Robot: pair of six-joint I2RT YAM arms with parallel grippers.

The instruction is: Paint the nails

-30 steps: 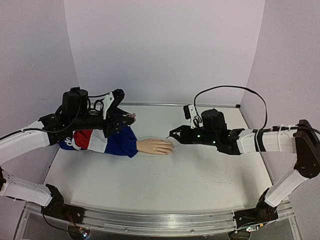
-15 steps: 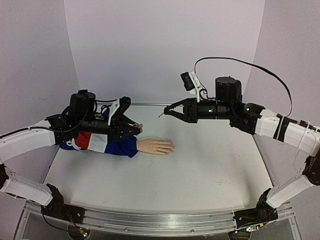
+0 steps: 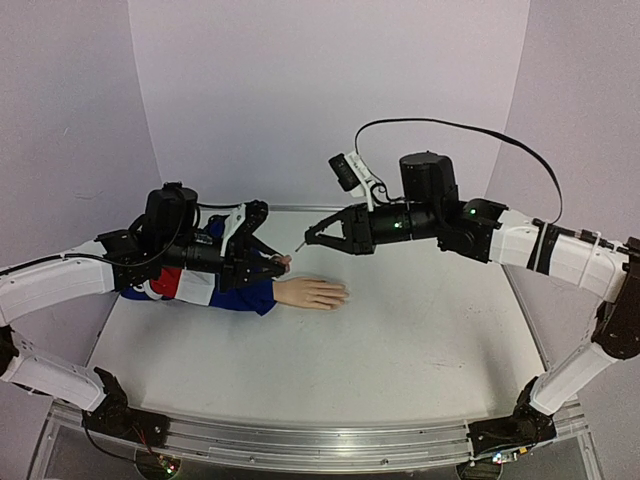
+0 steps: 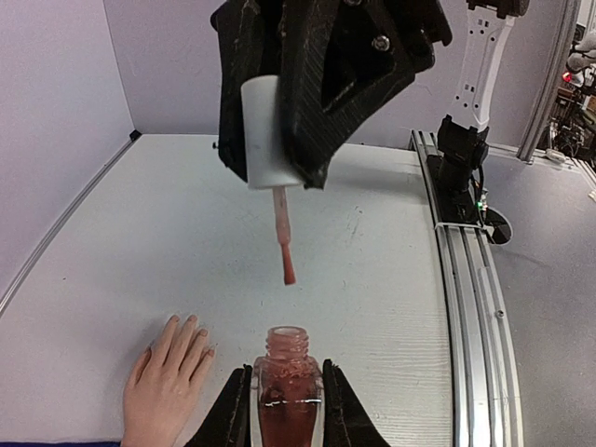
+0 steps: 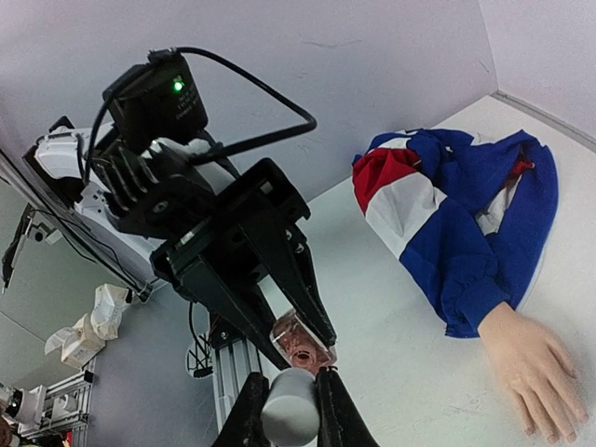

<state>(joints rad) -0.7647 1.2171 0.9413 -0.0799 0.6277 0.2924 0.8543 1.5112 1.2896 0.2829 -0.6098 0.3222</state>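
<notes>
My left gripper is shut on an open pink polish bottle, held upright above the table. My right gripper is shut on the white cap. The cap's brush hangs a little above the bottle's neck, apart from it. The right wrist view shows the cap between my fingers and the bottle mouth just beyond. The peach mannequin hand lies flat, its nails pointing right. It wears a blue, red and white sleeve.
The left arm lies over the sleeve at the table's left. A metal rail runs along the near edge with the right arm's base on it. Purple walls close the back and both sides.
My right arm has swung left and lowered, bringing the cap and brush from high over the table's middle to just above the bottle. My left gripper has shifted slightly right with the bottle.
</notes>
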